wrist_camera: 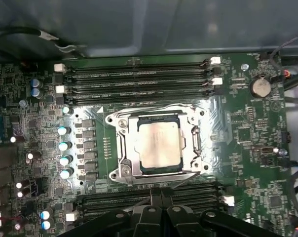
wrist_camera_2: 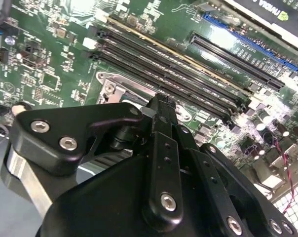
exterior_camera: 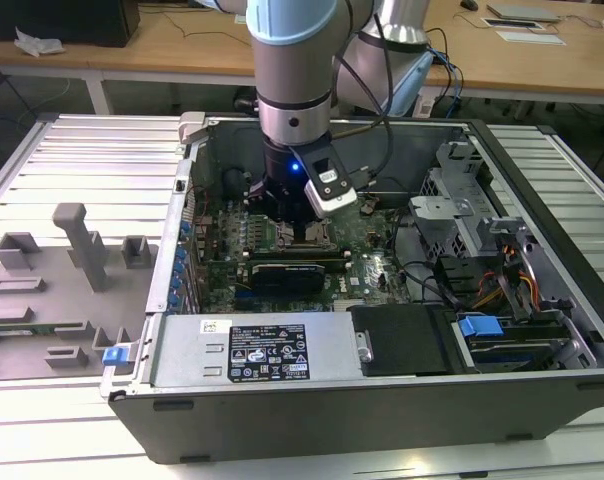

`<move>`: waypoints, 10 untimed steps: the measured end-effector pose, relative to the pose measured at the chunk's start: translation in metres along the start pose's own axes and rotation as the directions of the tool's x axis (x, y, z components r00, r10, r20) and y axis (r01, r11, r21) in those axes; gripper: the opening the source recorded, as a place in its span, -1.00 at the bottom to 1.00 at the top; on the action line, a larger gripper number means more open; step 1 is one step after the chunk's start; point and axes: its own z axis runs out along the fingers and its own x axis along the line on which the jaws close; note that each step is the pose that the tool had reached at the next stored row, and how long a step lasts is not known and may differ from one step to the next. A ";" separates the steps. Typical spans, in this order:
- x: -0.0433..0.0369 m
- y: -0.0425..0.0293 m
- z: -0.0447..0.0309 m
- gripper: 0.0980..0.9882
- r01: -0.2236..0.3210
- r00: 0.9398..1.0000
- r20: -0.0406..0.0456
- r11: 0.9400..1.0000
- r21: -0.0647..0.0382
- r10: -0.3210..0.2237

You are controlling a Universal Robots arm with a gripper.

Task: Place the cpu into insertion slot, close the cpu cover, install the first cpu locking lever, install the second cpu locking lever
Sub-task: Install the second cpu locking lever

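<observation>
From my remote seat, I see a work surface of pale ribbed metal slats point(exterior_camera: 82, 160) filling the foreground — light glancing evenly off the ridges. Behind it runs a long wooden desk point(exterior_camera: 182, 45) on white legs, with a crumpled white wrapper point(exterior_camera: 37, 42) near the exterior view's left end and flat grey devices point(exterior_camera: 527, 20) at the exterior view's right end. Under the desk the space falls into shadow — a blue cable point(exterior_camera: 452, 65) hangs off its front edge. The lighting is bright and diffuse.

One cpu point(wrist_camera: 159, 144) under one cpu cover point(wrist_camera: 123, 148), four memory slots point(wrist_camera: 139, 79) above, one coin cell point(wrist_camera: 260, 87).
</observation>
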 end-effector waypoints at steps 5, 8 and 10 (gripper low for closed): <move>0.0022 -0.0006 0.0026 -0.98 0.000 1.000 0.000 1.000 -0.001 0.000; 0.0026 -0.0006 0.0028 -0.98 0.000 1.000 0.000 1.000 -0.002 0.000; 0.0083 -0.0011 0.0033 -0.98 0.000 1.000 0.005 1.000 -0.004 0.000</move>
